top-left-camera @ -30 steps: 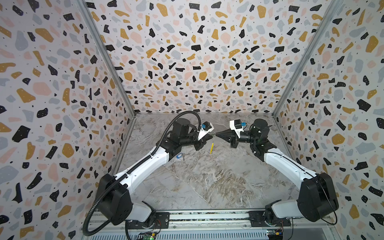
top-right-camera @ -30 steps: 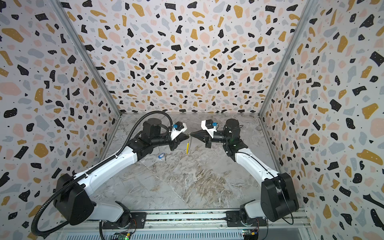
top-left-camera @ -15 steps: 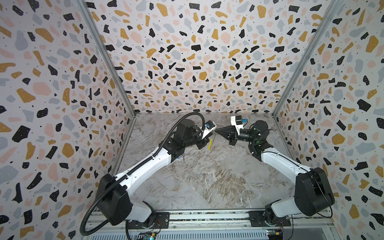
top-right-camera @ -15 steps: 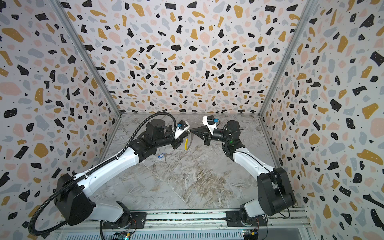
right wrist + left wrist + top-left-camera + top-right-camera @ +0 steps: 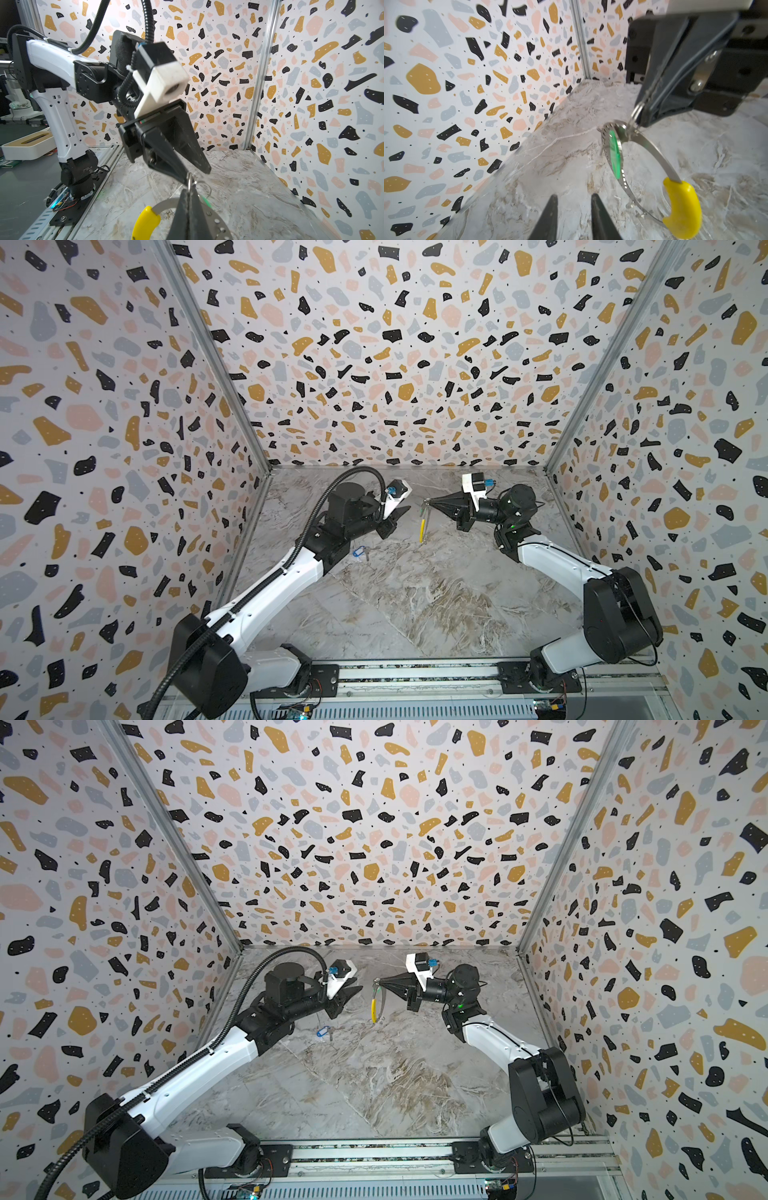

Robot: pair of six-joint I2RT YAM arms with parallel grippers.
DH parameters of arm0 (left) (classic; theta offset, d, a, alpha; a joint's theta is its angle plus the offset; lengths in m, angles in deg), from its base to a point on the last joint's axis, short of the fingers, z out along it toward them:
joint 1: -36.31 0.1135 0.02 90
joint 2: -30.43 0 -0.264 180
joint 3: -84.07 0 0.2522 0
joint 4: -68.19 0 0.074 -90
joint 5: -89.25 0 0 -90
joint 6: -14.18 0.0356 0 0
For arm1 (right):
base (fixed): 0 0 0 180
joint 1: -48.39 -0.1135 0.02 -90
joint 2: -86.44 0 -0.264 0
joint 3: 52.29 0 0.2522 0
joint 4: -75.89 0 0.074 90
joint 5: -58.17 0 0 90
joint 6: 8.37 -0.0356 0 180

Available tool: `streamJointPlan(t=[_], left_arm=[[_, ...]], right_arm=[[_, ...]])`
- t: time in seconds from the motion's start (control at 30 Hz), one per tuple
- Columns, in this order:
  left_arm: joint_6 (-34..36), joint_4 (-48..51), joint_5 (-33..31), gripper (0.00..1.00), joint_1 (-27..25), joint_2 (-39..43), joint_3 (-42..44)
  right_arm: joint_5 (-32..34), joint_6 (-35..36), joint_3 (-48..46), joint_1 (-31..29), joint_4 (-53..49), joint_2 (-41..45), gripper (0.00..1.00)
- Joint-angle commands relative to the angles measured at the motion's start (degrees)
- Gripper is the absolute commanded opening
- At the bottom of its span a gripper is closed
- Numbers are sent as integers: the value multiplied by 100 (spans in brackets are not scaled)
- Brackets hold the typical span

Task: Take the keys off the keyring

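Bright, even light is falling from above in both top views, leaving only faint, soft shadows on the worktop [image 5: 415, 605]. Wide lenses are splaying the walls [image 5: 104, 406] outward toward the picture edges. In the left wrist view the left tool [image 5: 574, 196] is sitting dark and out of focus and the wall beside it is staying fairly sharp, while the keyring [image 5: 652, 149] is catching crisp glints and its yellow sleeve [image 5: 683, 203] is showing a soft highlight. In the right wrist view the right tool [image 5: 188, 189] is blurring up close, the white camera housing [image 5: 164, 83] opposite is smearing too, and the corner post [image 5: 259, 83] is bowing.
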Motion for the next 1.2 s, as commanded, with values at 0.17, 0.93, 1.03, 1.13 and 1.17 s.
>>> streamJointPlan(t=[0.17, 0.93, 1.03, 1.13, 1.17], left_arm=[[-521, -1127, 1706, 22, 9, 71, -142], [-872, -1229, 2066, 1, -35, -354, -254], [-734, -1015, 2063, 0, -35, -345, -355], [-109, -3, 1792, 0, -45, -383, -747], [81, 352, 1642, 0, -52, -413, -914]], right_arm=[[-234, 69, 26, -32, 130, 112, 0], [-331, 130, 31, -98, 94, 175, 0], [-398, 297, 70, -68, -125, 208, 8], [-102, 1002, 166, 77, -1166, 463, 32], [-9, 1367, 226, 114, -1608, 564, 33]])
